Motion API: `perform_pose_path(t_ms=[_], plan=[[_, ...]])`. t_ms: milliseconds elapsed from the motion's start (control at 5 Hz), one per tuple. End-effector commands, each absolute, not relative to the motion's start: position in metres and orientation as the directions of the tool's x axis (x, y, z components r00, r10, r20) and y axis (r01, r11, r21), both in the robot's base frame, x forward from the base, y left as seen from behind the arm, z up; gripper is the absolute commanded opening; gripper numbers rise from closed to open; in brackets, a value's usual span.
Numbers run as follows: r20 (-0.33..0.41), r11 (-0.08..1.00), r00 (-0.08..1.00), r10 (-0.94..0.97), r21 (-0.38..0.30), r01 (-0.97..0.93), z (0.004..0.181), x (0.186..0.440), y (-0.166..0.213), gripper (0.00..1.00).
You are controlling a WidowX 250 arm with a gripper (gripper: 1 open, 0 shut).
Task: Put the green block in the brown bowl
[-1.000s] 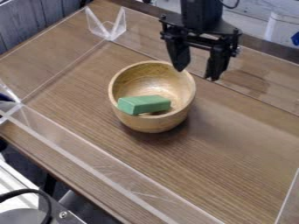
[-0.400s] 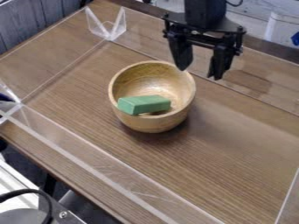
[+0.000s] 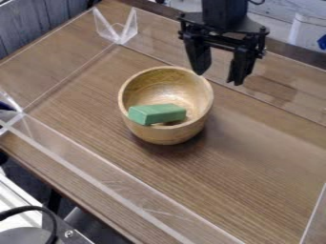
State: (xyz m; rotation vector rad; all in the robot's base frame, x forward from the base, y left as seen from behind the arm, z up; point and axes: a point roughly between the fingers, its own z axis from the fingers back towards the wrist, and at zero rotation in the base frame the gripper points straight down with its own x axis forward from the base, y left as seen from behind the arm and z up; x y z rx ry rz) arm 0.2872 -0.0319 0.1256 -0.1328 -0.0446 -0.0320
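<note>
Camera view, 1 arm: gripper (image 3: pixel 222 65) shifted slightly toward the right since a second ago, hanging above and behind the brown bowl (image 3: pixel 136 88), fingers spread wide, gripping nothing. Green block (image 3: pixel 156 114) lying inside the bowl, near its front wall, unmoved. Judged: placement done, only retreat left. Nothing else inside the bowl.

Green block (image 3: pixel 156 115); brown (grained) bowl (image 3: pixel 192 89)
</note>
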Motion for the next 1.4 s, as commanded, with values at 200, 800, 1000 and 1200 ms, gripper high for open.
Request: perform_pose_path(t_ms=[200,800,1000,1200], plan=[[0.151,0.985,0.985,-0.081,-0.139,0.102,0.15,0.324,-0.057,1.0],[0.133,0.986,0.987,-0.09,-0.126,0.107,0.123,0.343,-0.065,0.0],[0.121,0.985,0.988,-0.093,-0.132,0.109,0.107,0.348,-0.066,0.0],[0.104,0.982,0.989,-0.102,-0.146,0.117,0.086,0.35,-0.069,0.0]])
